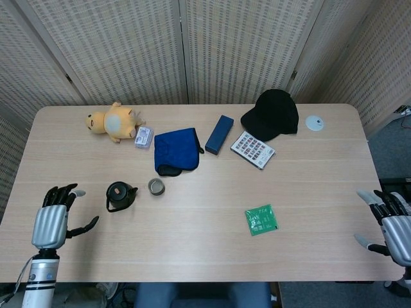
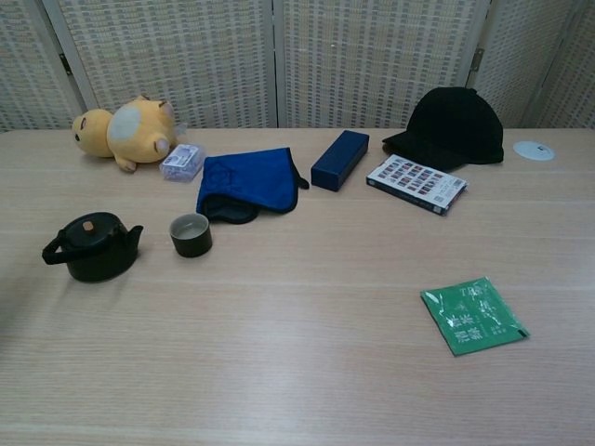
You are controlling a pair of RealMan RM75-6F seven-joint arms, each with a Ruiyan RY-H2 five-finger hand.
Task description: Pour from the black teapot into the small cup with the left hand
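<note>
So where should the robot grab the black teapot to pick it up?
Probably by the looped handle on the black teapot, coming in from the left hand's side. In the chest view the handle sticks out on the pot's left while the spout points right, toward the small cup. Gripped there, the teapot is already aimed for tipping into the cup.

A long table [image 1: 192, 256] of pale wood grain with rounded corners filled most of the head view. Behind it stood a screen [image 1: 244, 45] of woven, cream-coloured panels in pale frames, folding forward at both ends so that it closed in the table's far side. To the right of the table a strip of grey floor [image 1: 392, 144] showed, with a cable end near the screen at the picture's edge. The light was even and soft, casting only faint shadows on the tabletop.
</note>
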